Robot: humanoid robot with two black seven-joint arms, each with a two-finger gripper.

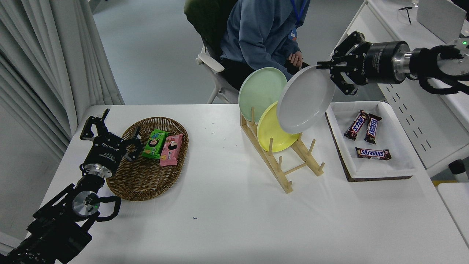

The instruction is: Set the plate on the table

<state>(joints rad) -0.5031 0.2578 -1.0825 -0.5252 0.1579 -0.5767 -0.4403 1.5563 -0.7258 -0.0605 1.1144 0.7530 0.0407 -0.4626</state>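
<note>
Right gripper (327,66) clamped on the upper rim of the pale grey plate (305,99), held tilted in the air above the wooden rack (284,161) and white table (234,216); left gripper (110,135) parked lower left, fingers spread.

Plate (305,99) above rack (282,161), right of basket (148,159)

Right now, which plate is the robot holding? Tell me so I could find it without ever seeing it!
Look at the wooden rack in the middle of the white table. Above its right side, the right gripper holds the plate by its top edge, lifted clear of the slots. It is plain pale grey, while the two still in the rack are the mint green plate and the yellow plate.
</note>
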